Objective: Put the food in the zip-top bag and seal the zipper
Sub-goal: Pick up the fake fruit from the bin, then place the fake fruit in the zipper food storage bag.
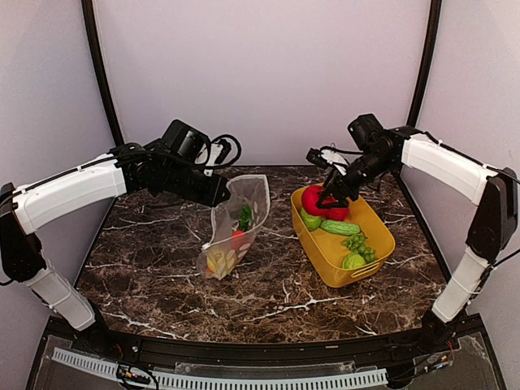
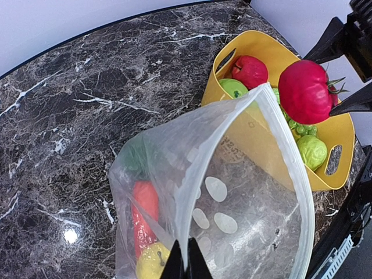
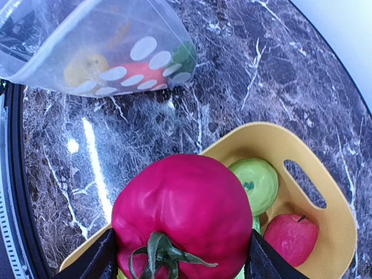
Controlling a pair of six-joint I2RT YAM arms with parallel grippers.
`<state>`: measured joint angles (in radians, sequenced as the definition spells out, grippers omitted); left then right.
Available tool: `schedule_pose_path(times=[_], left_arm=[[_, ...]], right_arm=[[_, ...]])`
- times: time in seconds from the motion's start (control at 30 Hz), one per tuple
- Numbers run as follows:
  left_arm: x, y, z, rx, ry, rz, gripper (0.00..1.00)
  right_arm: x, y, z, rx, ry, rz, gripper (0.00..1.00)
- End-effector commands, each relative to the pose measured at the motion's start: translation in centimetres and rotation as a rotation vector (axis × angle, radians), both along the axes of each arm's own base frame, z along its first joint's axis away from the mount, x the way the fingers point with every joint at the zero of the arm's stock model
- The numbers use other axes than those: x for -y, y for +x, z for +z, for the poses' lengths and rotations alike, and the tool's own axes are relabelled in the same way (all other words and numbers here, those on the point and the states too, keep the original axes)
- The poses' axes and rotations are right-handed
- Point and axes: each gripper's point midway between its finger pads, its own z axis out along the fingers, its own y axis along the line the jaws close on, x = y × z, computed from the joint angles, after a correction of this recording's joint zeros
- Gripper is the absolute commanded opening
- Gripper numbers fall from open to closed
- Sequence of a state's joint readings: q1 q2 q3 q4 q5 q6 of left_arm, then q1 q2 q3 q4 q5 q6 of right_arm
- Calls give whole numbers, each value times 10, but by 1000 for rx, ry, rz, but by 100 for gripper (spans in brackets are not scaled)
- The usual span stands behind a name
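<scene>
Fingers of the left gripper (image 1: 221, 195) are closed tight on the upper rim of the clear, dotted plastic zip-top bag (image 1: 241, 227), holding it up with its mouth gaping towards 3 o'clock in the top view and its lower end on the dark, white-veined marble table (image 1: 146, 268). In the left wrist view the two black fingertips (image 2: 174, 270) meet with the bag's film nipped between them, and the pale whitish zipper strip (image 2: 289, 168) curves round the open mouth. Three pieces of food lie low in the bag: a yellow plastic lemon (image 2: 152, 261) at the bottom, a red piece (image 2: 145, 203) above it and a dark green piece (image 2: 136, 157) higher up, blurred behind the film. The right gripper (image 1: 329, 193) is clamped on a big red plastic tomato with a green stalk (image 3: 183, 203), a black finger (image 3: 93, 261) on each flank, above the 11 o'clock end of the yellow plastic basket (image 1: 325, 264). The basket stands at 3 o'clock of the bag, near but apart. In it lie a smaller red apple-like piece (image 2: 251, 71), a green plastic apple (image 2: 234, 87), a green cucumber (image 1: 340, 227), a bunch of green grapes (image 1: 356, 242) and a pale green knobbly piece (image 2: 313, 150) at the 5 o'clock end.
</scene>
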<state>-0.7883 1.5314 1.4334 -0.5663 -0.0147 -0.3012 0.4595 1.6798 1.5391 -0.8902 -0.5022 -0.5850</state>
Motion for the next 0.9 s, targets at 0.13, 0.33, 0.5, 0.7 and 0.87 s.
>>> schedule_pose_path(times=[0.13,0.33,0.5,0.7,0.87], left_arm=[[9,-5,23,16,-97,-22,1],[9,-1,23,26,-88,-11,1],[10,-1,15,0,-86,-2,1],[11,1,23,24,-125,13,1],[12,2,33,43,-161,18,1]], right_arm=[[-38,-11,68,20,167,90,58],[-61,-27,107,9,282,168,58],[-75,-37,122,23,315,218,59],[-98,-49,133,-42,398,281,59],[-119,-57,136,-96,432,327,58]])
